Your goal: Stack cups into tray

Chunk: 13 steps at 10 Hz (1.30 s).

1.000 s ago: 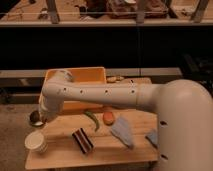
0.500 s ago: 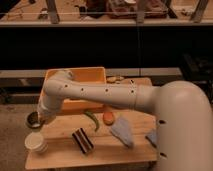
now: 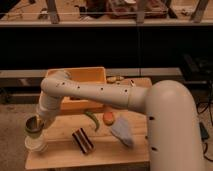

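Note:
My gripper (image 3: pixel 39 121) hangs at the table's front left corner, at the end of the white arm that reaches across from the right. It is shut on the grey metal tumbler (image 3: pixel 33 126), which shows a greenish band low on its wall. The tumbler is upright directly over the white ribbed cup (image 3: pixel 36 145), its base at or just inside that cup's rim. The yellow-orange tray (image 3: pixel 90 75) stands at the back left of the table, partly hidden by the arm. I cannot make out a separate light-green cup.
On the wooden table (image 3: pixel 115 152) lie a green curved vegetable (image 3: pixel 92 120), an orange lump (image 3: pixel 108 118), a dark striped packet (image 3: pixel 82 140) and a blue-grey cloth (image 3: pixel 121 131). Small items (image 3: pixel 115 78) sit right of the tray. A dark shelf runs behind.
The gripper has carried the tumbler slightly toward the front, closing the gap to the white cup. The other things have stayed put.

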### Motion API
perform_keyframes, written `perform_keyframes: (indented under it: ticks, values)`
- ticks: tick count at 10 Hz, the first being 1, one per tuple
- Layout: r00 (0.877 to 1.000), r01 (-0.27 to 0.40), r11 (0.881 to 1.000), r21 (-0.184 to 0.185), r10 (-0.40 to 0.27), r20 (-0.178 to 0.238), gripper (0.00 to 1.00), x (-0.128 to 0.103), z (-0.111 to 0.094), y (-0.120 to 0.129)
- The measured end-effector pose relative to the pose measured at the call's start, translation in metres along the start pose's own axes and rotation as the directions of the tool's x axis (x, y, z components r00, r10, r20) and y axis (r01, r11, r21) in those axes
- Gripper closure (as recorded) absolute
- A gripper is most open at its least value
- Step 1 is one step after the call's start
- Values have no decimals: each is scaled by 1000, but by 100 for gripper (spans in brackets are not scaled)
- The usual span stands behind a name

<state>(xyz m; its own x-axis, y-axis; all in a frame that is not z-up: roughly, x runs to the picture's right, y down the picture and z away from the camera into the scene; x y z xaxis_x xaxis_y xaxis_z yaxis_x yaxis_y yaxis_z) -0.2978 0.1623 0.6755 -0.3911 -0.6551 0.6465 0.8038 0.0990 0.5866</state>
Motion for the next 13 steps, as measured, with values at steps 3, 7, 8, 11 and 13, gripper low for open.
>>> perform_keyframes:
  ticks: [3,7,8,11,13]
  values:
    - [998,21,999,-30,-19,59,91,-5,12,1]
    - [995,32,999,-32,-29,100,50,-7,23,0]
    - [994,35,999,-31,-32,103,42,-7,24,0]
    - [993,44,999,-19,-41,113,20,-9,26,-2]
    - [993,49,999,-7,-48,112,20,-9,27,-4]
